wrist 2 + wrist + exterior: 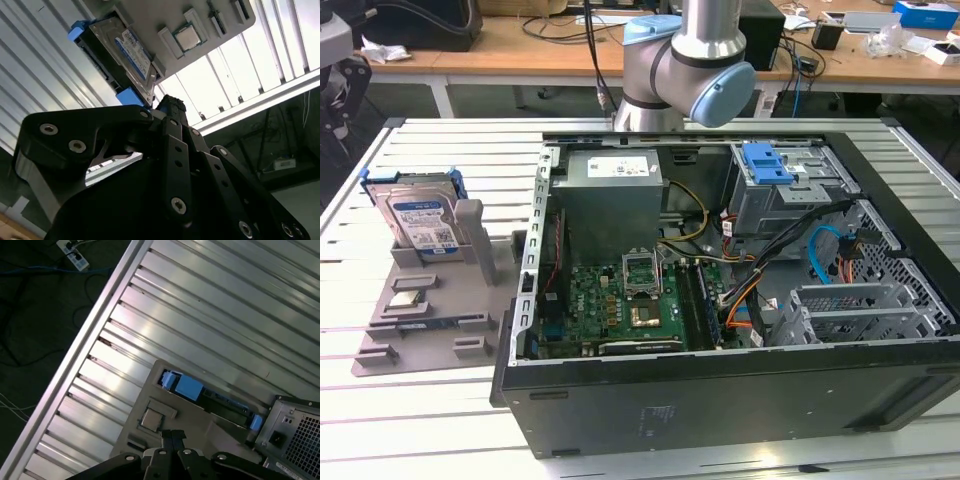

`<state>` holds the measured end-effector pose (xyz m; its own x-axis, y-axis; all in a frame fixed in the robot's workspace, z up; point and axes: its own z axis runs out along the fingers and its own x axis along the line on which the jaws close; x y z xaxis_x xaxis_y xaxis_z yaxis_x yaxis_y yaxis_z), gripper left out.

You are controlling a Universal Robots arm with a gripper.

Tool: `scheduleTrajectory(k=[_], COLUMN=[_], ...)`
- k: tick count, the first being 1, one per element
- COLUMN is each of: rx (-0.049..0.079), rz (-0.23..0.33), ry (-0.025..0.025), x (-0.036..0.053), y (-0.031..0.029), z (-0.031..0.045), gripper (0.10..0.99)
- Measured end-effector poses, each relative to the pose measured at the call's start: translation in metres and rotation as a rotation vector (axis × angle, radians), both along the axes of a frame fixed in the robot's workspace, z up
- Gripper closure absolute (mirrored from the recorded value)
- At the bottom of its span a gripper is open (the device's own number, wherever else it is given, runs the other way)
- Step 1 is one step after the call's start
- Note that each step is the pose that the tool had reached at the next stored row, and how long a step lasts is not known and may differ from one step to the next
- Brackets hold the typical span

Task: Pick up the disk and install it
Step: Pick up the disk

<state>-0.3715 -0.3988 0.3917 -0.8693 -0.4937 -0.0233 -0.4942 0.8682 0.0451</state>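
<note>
Black gripper (173,436) linkage is seen closest, in both wrist views. Fingertips are judged closed together, with nothing held between them. No contact with the disk (420,215) is noted; a clear gap is kept.

Disk location: stood on edge, leaning slightly, in a slot of a grey fixture tray (430,320) on the slatted aluminium table (410,420), at the exterior view's left of the open computer case (720,395). Label face is turned toward the exterior camera. Disk not yet picked up.

Other items logged:
- a small square processor chip (408,297) lying flat on the same tray, just in front of the disk
- a bare blue bracket (767,163) on top of the grey drive cage (790,195) inside the case
- a grey box with white sticker (610,190) at the back of the case

Handling, as judged: a rigid metal body, dense for its size, no flex expected. Flat faces are smooth and likely slippery. Shock is to be avoided; it should not be dropped or knocked. The upper portion stands free above the slot, so a grip across the two broad faces there is thought best. The blue plastic rails are thinner, and squeezing them is thought less secure.

Writing: a white-and-blue printed label is seen on the disk face in the exterior view and the second wrist view (127,47). Lines of print and a barcode-like block are made out, but no words can be read. Sticker print on the grey box is likewise too small to read.
</note>
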Motion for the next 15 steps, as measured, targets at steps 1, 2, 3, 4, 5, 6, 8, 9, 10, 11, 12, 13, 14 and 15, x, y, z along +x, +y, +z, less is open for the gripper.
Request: scheduleTrajectory(k=[1,2,3,4,5,6,8,9,10,11,12,13,14,15], rx=[0.000,0.000,0.000,0.000,0.000,0.000,0.000,0.000,0.000,0.000,0.000,0.000,0.000,0.000], rz=[0.012,0.026,0.038,0.066,0.094,0.104,0.147,0.160,0.172,0.194,0.224,0.257,0.293,0.329], ry=[0.0000,0.0000,-0.0001,0.0000,-0.0001,-0.0001,-0.0001,0.0000,-0.0001,-0.0001,-0.0001,-0.0001,0.0000,0.0000], x=[0.0000,0.0000,0.0000,0.0000,0.0000,0.0000,0.0000,0.0000,0.0000,0.0000,0.0000,0.0000,0.0000,0.0000], y=[0.0000,0.0000,0.0000,0.0000,0.0000,0.0000,0.0000,0.0000,0.0000,0.0000,0.0000,0.0000,0.0000,0.0001], z=[0.0000,0.0000,0.0000,0.0000,0.0000,0.0000,0.0000,0.0000,0.0000,0.0000,0.0000,0.0000,0.0000,0.0000], gripper=[0.980,0.980,0.980,0.980,0.980,0.980,0.980,0.980,0.980,0.980,0.980,0.980,0.980,0.980])
